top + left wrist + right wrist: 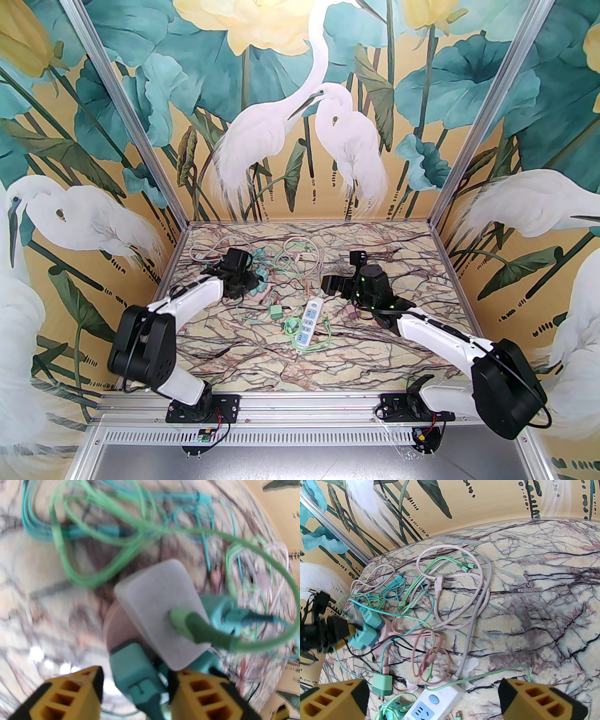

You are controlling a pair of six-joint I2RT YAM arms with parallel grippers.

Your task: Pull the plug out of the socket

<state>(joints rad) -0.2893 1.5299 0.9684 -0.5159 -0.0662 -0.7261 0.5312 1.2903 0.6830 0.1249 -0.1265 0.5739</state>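
L jaws are straddling teal plug [138,679], not pinching; R jaws are hanging spread. Prob. rigid, slick: grip flat sides.

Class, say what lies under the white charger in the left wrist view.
A pink socket strip peeks out beneath the white charger, beside teal plugs. Its prongs and the socket holes are hidden.

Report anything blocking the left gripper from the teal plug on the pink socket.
Nothing visible does: the teal plug sits between the fingers of the left gripper. A white adapter crowds it on the same pink socket.
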